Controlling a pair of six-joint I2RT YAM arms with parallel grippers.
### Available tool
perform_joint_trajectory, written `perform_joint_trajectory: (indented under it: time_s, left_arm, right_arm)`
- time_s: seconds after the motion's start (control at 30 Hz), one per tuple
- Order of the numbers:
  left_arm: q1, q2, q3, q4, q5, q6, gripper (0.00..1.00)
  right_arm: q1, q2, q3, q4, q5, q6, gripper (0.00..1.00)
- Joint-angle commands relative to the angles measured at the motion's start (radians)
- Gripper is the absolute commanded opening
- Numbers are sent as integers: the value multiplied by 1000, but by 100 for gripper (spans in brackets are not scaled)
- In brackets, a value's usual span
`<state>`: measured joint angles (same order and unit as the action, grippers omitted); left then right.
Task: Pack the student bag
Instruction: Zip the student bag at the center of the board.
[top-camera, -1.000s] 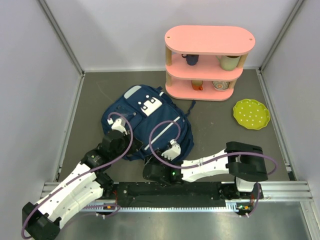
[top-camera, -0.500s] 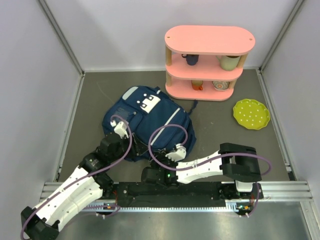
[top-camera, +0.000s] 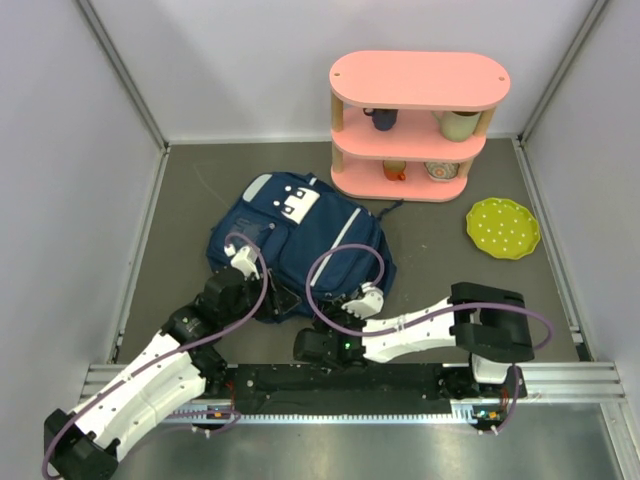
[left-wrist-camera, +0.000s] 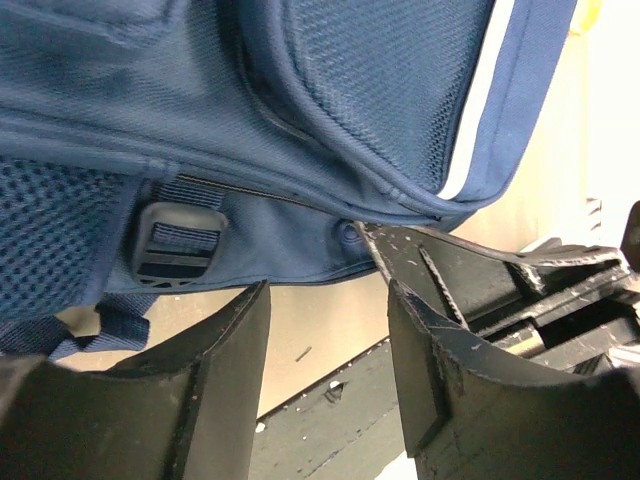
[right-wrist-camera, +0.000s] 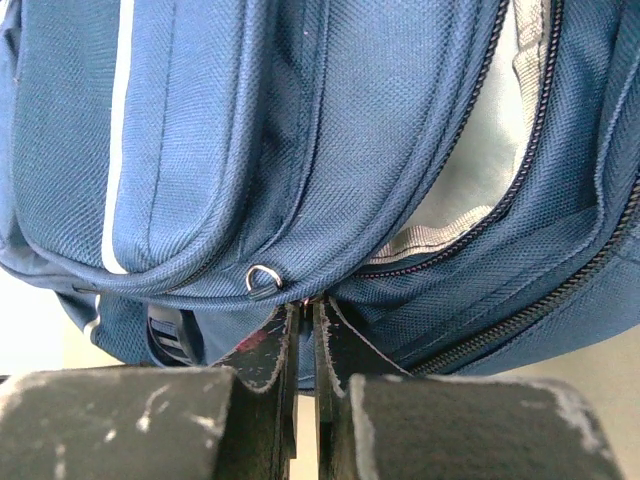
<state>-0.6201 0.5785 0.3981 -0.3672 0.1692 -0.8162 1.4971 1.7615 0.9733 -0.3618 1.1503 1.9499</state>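
— Where did the navy fabric student bag lie?
— On the grey tabletop, near the pink oval-topped shelf, to its front-left, with white walls around. Left gripper stood spread; right gripper was pressed together at the bag's seam.

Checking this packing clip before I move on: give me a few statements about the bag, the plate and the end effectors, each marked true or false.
1. The bag is partly unzipped, with grey lining showing. True.
2. The green plate lies inside the bag. False: it lies on the table, to the right of the shelf.
3. The left end effector is open with nothing between its jaws. True.
4. The right end effector is wide open. False: it is shut, right at the bag's edge.
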Motion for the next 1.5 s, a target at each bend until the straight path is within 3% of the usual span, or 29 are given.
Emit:
perform_joint_trajectory:
  time_s: [0.0, 0.1, 0.27, 0.3, 0.33, 0.47, 0.6, 0.8, 0.87, 0.9, 0.97, 1.0, 1.13, 1.47]
  left_arm:
    - [-3, 1, -13, 60, -60, 5, 60]
    - [-3, -3, -25, 115, -79, -18, 68]
    - [-1, -5, -56, 221, -92, -80, 73]
    - [-3, 1, -59, 237, -97, -86, 73]
    - [-3, 6, -67, 269, -99, -89, 74]
    - [-3, 53, -62, 292, -117, -90, 75]
    - [-3, 95, -50, 290, -137, -87, 75]
    - [-3, 141, -54, 295, -171, -77, 72]
    - [-3, 147, -51, 278, -239, -45, 60]
    - [-3, 147, -50, 251, -264, -31, 44]
    - [-3, 146, -48, 223, -325, -25, 36]
    - [-3, 138, -48, 218, -329, -17, 24]
    - [-1, 126, -54, 244, -292, 2, 3]
    - [-3, 110, -54, 231, -243, 15, 0]
  right_arm:
    - [-20, -101, -48, -34, 65, -117, 0]
    - [-20, -146, -82, -35, 55, -170, 0]
    - [-20, -183, -93, -11, 12, -319, 0]
    - [-20, -186, -93, 48, 2, -369, 0]
    - [-24, -197, -96, 104, -42, -523, 0]
    - [-52, -224, -157, 346, -210, -785, 0]
    - [-74, -250, -205, 385, -299, -865, 0]
    - [-74, -296, -235, 466, -409, -1121, 0]
    - [-74, -310, -251, 475, -437, -1170, 0]
    - [-74, -327, -255, 469, -437, -1201, 0]
    - [-75, -342, -268, 422, -426, -1211, 0]
    - [-77, -359, -274, 405, -414, -1195, 0]
    - [-112, -393, -324, 396, -425, -1139, 0]
    - [-126, -353, -332, 365, -408, -1137, 0]
